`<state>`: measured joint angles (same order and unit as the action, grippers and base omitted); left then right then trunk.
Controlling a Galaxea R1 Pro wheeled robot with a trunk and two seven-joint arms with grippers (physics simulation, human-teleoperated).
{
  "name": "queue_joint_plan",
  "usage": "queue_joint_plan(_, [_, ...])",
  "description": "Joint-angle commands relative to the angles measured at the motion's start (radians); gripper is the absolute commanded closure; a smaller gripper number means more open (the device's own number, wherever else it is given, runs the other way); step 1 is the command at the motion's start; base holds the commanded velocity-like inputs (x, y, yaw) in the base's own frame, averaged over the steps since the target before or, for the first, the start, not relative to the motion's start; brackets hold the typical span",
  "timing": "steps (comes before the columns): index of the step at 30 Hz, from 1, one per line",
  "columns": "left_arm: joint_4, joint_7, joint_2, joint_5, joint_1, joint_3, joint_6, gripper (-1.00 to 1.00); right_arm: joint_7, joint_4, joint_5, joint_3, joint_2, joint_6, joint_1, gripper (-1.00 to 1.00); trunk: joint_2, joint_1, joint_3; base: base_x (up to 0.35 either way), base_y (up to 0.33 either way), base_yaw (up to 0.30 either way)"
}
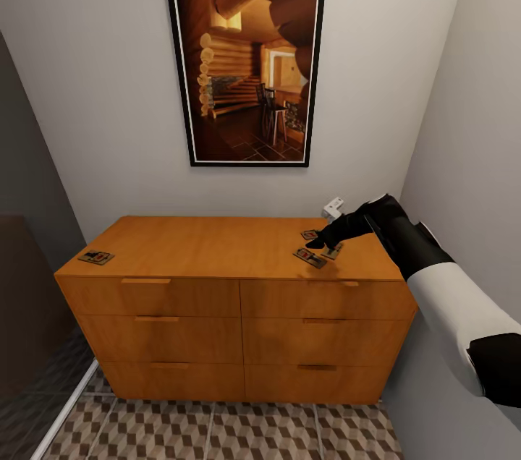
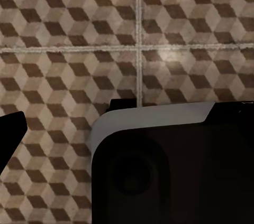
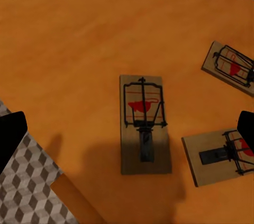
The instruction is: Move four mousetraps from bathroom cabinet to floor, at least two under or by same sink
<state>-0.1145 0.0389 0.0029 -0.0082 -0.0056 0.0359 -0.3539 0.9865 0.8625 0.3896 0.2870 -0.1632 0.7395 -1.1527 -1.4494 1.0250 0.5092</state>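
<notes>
Your right gripper (image 1: 318,243) hovers with fingers spread, holding nothing, over three mousetraps (image 3: 144,123) on the cabinet (image 1: 217,246) top's right end. In the wrist view, the middle trap's long axis runs between the fingertips, wire bail end pointing away from the front edge. A fourth mousetrap (image 1: 96,257) lies at the left end.

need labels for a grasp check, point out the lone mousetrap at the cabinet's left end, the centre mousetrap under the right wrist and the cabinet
lone mousetrap (image 1: 96,257), head view, board middle
centre mousetrap (image 3: 144,123), right wrist view, board middle
cabinet (image 1: 217,246), head view, bare top
</notes>
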Motion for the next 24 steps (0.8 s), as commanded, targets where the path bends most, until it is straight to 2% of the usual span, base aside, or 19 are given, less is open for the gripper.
queue_joint_plan(1, [0.001, 0.004, 0.000, -0.001, -0.001, 0.004, -0.003, -1.00, 0.007, 0.001, 0.009, 0.001, -0.001, 0.002, -0.001, -1.00, -0.001, 0.000, 0.001, 0.000, 0.000, 0.000])
queue_joint_plan(8, [0.001, 0.004, 0.000, -0.001, -0.001, 0.004, -0.003, -1.00, 0.008, 0.001, 0.008, 0.001, -0.001, 0.000, -0.001, -1.00, -0.001, 0.000, 0.001, 0.015, 0.000, 0.000])
queue_joint_plan(18, [0.001, 0.004, 0.000, -0.001, -0.001, 0.004, -0.004, -1.00, 0.010, -0.002, 0.007, 0.001, 0.001, -0.003, -0.001, -1.00, -0.001, 0.000, 0.001, 0.155, 0.000, 0.000])
queue_joint_plan(24, [0.001, 0.004, 0.000, -0.002, -0.001, 0.004, -0.004, -1.00, 0.011, -0.005, 0.005, 0.001, 0.002, -0.003, -0.001, -1.00, -0.001, 0.000, 0.001, 0.044, 0.000, 0.000])
